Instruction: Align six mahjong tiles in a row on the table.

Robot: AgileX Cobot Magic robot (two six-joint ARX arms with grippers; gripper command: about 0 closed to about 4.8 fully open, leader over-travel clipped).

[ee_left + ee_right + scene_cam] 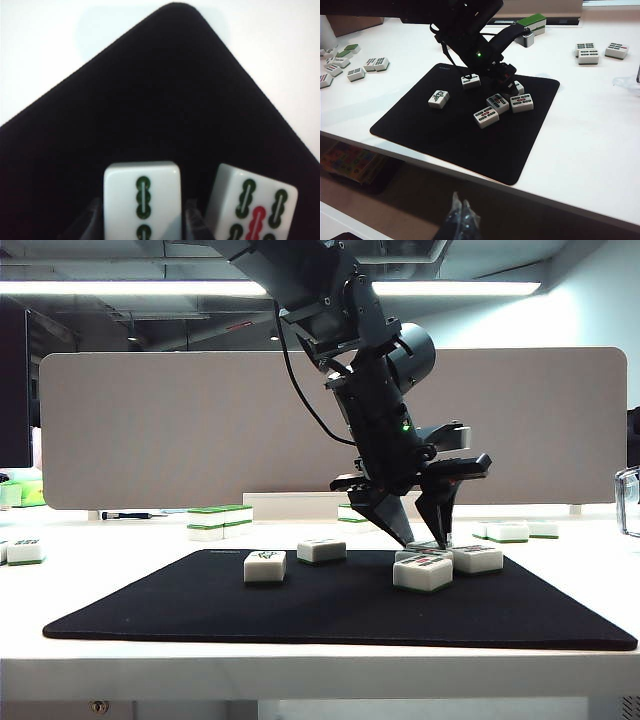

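Six mahjong tiles lie face up on the black mat (470,145) on the table (585,150). Two sit apart: one (438,98) with a bird mark, one (470,80) behind it. The others cluster together (486,116), (497,103), (521,102). My left gripper (425,538) points down into this cluster. Its fingers (194,220) press both long sides of a tile with green bamboo marks (142,192), which rests on the mat. A neighbouring tile (252,205) lies just beside it. My right gripper (460,212) hangs shut and empty in front of the table's near edge.
A stack of green-topped tiles (532,22) stands behind the mat. More tiles lie to one side (587,52), (616,50) and to the other (350,67). The grey divider panel (150,430) closes the back. A clear object (628,500) stands at the far right.
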